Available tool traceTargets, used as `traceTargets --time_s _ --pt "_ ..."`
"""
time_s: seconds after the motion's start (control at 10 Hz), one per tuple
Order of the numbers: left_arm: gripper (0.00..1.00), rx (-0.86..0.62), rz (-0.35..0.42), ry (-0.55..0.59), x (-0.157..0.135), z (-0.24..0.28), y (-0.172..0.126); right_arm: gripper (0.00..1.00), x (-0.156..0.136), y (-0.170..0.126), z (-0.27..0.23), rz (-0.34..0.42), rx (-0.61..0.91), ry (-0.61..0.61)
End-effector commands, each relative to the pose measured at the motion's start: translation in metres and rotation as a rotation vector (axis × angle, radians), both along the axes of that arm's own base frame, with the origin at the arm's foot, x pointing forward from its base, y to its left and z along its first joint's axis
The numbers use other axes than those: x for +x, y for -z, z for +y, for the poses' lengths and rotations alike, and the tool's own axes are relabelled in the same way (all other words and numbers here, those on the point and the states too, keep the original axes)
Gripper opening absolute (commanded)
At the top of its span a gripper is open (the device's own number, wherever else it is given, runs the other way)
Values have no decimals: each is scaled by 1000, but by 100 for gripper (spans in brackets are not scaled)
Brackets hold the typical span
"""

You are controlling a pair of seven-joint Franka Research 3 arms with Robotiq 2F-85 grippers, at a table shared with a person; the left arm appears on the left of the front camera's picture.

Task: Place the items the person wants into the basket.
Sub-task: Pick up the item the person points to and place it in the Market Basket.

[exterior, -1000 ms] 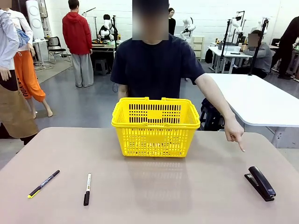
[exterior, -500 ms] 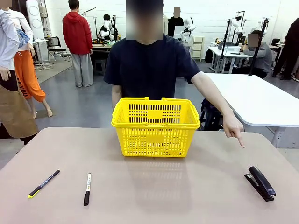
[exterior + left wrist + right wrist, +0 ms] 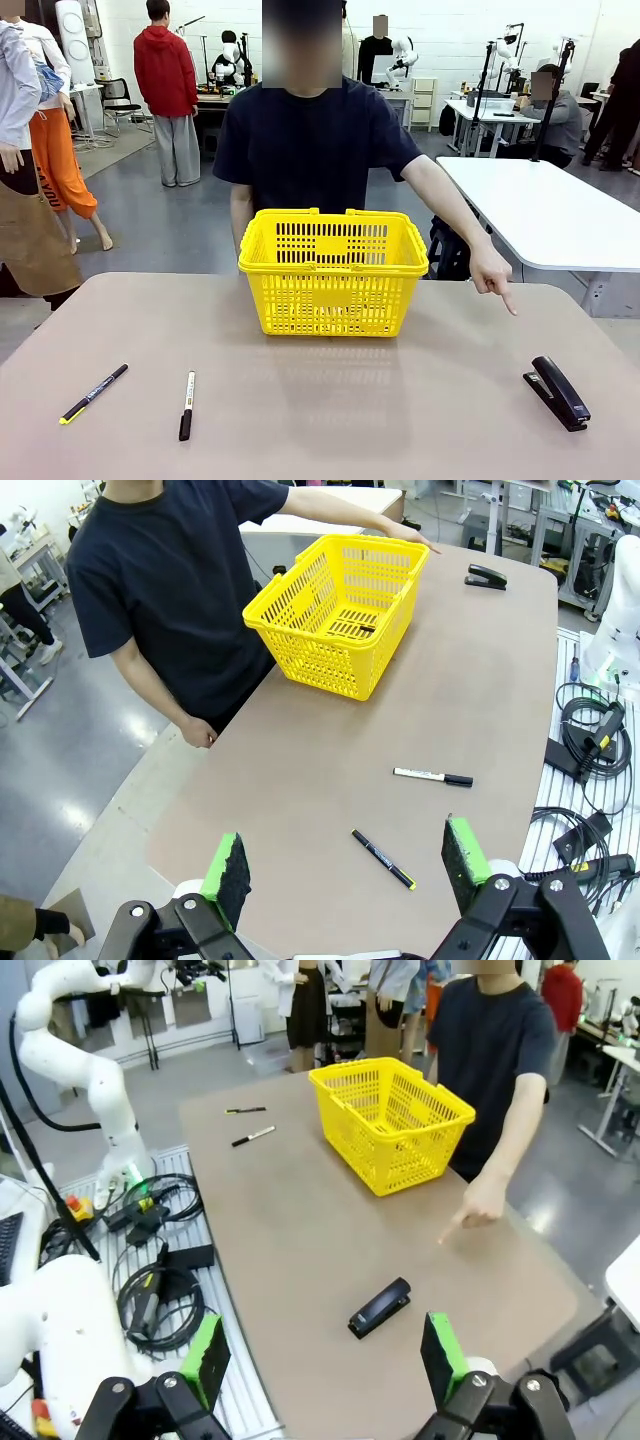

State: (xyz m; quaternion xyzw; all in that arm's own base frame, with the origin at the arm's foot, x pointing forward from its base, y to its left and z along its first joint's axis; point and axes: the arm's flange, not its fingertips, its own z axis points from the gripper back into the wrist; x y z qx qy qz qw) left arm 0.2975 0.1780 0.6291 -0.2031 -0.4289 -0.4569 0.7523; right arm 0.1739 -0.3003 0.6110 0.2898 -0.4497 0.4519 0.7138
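Both my tools are released and hold nothing: left tool (image 3: 346, 858) hangs above my near left edge of the tabletop (image 3: 330, 420) with its green pads (image 3: 228, 872) spread wide, and right tool (image 3: 323, 1352) hangs above the near right corner, jaws just as wide. Closest under the left tool is the black-and-yellow marker pen (image 3: 94, 393), flat on the tabletop, yellow end toward me. The white-and-black marker pen (image 3: 187, 404) lies near it toward the middle, black cap toward me; the two are apart. On my right side the black stapler (image 3: 557, 392) lies flat and closed, alone, angled to the tabletop edge, well apart from the pens and from both tools. Further out, at the middle of the tabletop, the yellow basket (image 3: 333, 300) stands upright with its handles folded down onto the rim; its contents are hard to make out through the lattice. Behind the basket the person (image 3: 310, 140) in the dark navy T-shirt stands at the far edge. The person's hand (image 3: 490, 272) on my right is held out beside the basket, index finger angled down toward the stapler's side of the tabletop, not touching the stapler. The other arm hangs at the far edge.
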Motion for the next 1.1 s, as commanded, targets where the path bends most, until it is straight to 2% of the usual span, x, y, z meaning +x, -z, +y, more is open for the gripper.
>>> traceTargets --time_s 0.0,1.0 --pt "100 -9 -21 17 0 1 0 100 4 -2 -6 -7 -3 -26" --pt "100 -9 -21 17 0 1 0 100 4 -2 -6 -7 -3 -26"
